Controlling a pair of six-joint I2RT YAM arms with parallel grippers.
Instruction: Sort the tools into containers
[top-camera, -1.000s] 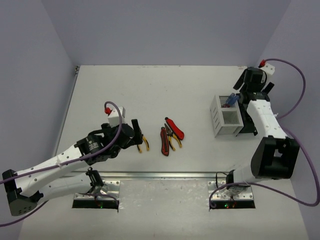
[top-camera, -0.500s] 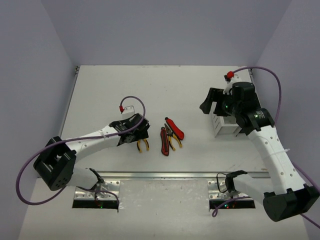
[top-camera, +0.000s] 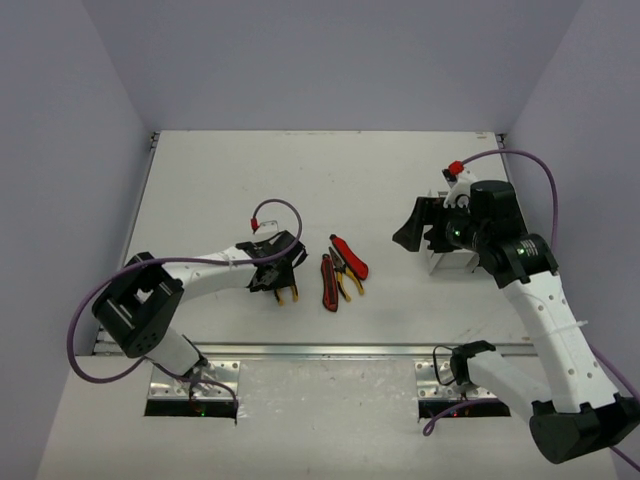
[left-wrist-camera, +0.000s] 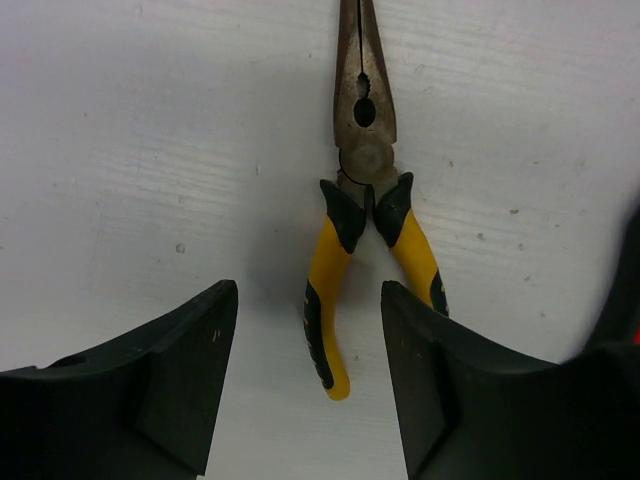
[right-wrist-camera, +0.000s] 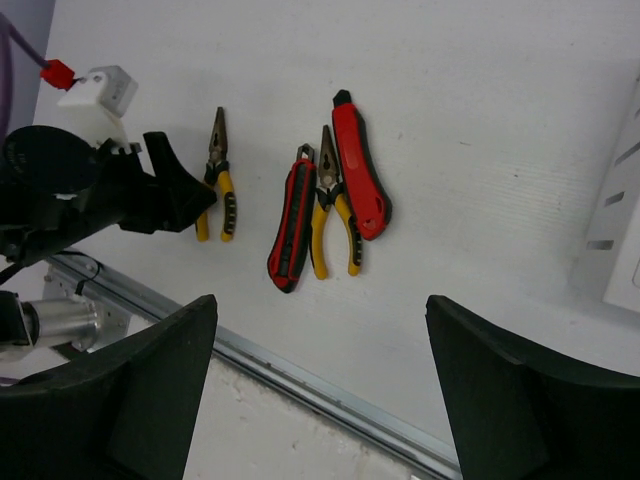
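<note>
Yellow-and-black pliers (left-wrist-camera: 360, 250) lie flat on the desk (left-wrist-camera: 140, 150), handles between the spread, empty left fingers (left-wrist-camera: 180, 380) that have just swung over them, while the right fingers (right-wrist-camera: 150, 390), also spread and empty, have left the white bin (right-wrist-camera: 615, 230), so a grasp looks next

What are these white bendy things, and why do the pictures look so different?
They are two robot arms bolted to a white table. The wide picture looks down from above. The other two come from small cameras on each wrist, so the black fingers of that arm's tool show at the bottom. The left tool hangs open over yellow-handled needle-nose pliers, not gripping them. The right tool is open too and holds nothing. Also on the table: a second pair of pliers between two red-and-black cutters, and a white slatted bin off to one side.
</note>
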